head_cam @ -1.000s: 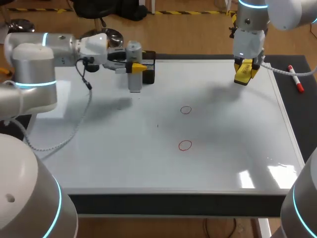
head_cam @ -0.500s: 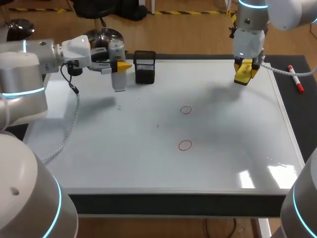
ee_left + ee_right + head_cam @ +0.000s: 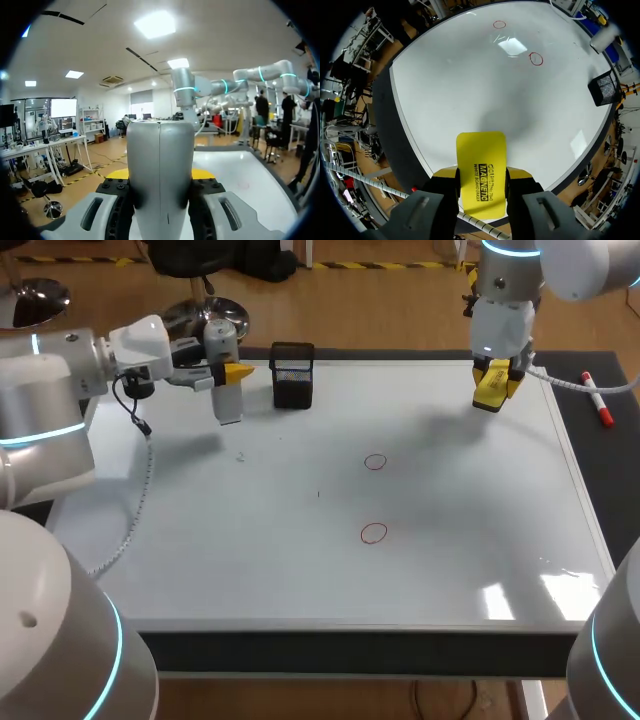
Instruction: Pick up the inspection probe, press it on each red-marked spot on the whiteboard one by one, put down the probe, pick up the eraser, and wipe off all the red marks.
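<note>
The probe [image 3: 226,382], a grey cylinder, stands upright in the left hand [image 3: 234,371] over the far left part of the whiteboard [image 3: 450,500]. The left hand comes in sideways, and its two yellow-tipped fingers are clamped on the probe's sides. In the left wrist view the probe [image 3: 160,170] fills the gap between the fingers and rises well past their tips. The probe's shadow lies on the board a little apart from its lower end.

Just to the right of the probe, a black mesh holder [image 3: 292,375] stands at the board's far edge, near the hand but not touching it. Near the middle of the board are two small red circles, one farther back [image 3: 375,462] and one nearer the front [image 3: 373,532], both well apart from the probe.

The right hand [image 3: 495,380] hangs over the far right part of the board, fingers pointing down and closed on a yellow eraser [image 3: 492,390]. In the right wrist view the eraser [image 3: 481,172] sits flat between the fingers and sticks out ahead of them, with the red circles far ahead.

A red marker [image 3: 597,400] lies on the dark desk [image 3: 600,470] beside the board's right edge.
</note>
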### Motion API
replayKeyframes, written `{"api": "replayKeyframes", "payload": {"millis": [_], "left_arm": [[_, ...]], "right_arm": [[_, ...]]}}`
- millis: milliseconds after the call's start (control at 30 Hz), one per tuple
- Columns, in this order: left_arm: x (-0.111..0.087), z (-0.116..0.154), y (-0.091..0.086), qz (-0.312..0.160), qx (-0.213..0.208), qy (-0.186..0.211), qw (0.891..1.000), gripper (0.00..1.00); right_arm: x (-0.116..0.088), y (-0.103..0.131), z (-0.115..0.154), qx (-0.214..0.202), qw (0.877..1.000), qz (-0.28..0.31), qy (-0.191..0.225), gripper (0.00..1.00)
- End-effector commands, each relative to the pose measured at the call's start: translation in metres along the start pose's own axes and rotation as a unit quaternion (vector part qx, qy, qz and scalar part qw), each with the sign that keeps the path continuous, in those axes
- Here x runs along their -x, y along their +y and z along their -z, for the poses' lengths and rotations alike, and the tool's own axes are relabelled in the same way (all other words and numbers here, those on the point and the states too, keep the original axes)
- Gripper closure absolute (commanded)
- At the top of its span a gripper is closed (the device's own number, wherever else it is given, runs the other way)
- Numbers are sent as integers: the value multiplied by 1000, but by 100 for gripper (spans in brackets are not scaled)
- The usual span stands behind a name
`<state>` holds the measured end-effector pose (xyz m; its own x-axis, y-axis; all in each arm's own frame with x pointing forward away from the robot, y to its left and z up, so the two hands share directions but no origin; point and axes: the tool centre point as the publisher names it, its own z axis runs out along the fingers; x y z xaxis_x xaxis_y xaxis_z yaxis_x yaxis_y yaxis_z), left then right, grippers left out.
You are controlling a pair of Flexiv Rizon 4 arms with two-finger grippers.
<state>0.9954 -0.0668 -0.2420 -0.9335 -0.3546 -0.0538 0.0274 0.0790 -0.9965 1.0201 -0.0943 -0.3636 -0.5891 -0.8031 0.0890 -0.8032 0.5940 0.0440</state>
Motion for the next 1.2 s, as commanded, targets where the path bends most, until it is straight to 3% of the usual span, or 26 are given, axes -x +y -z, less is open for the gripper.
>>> {"api": "replayKeyframes", "payload": {"millis": [33,500,833,1200], "left_arm": [[-4,0,-4,-1,2,-13,1000,100],[-4,0,-4,-1,2,-13,1000,100],[-4,0,-4,-1,2,-13,1000,100],[-4,0,-4,-1,2,-13,1000,100]], "right_arm": [[-1,-1,1,0,1000,1,1,100],[3,3,2,-2,1000,9,4,100],[44,56,4,-4,996,89,-3,100],[68,117,7,4,989,150,-18,100]]}}
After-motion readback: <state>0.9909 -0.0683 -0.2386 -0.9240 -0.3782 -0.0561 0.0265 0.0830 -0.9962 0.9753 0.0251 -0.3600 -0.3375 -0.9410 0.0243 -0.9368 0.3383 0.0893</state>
